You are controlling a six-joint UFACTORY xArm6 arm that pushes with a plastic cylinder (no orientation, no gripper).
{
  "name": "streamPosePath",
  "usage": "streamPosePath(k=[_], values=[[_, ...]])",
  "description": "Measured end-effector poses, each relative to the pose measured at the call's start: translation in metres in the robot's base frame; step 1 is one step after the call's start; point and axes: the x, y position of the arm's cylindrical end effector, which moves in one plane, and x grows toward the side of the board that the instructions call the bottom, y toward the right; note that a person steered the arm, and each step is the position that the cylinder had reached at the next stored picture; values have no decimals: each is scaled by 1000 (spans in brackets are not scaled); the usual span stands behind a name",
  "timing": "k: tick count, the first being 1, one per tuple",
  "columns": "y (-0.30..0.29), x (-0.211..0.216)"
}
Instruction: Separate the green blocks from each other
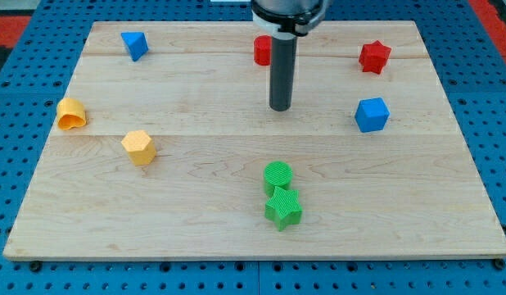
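Observation:
A green cylinder (277,176) and a green star-shaped block (283,208) touch each other at the view's lower middle of the wooden board (196,221), the star just below the cylinder. My tip (279,108) rests on the board above them, well apart from the green cylinder, with a clear gap between. The rod partly hides a red block (261,51) near the view's top.
A blue block (134,44) lies at the top left, a red star (373,56) at the top right, a blue cube (372,115) at the right. An orange heart-shaped block lies at the left edge and an orange block (139,147) beside it.

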Motion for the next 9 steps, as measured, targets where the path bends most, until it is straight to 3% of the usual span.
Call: streamPosePath(k=[2,3,4,7,9], values=[[-62,64],[-65,103],[-70,115],[92,134],[118,182]])
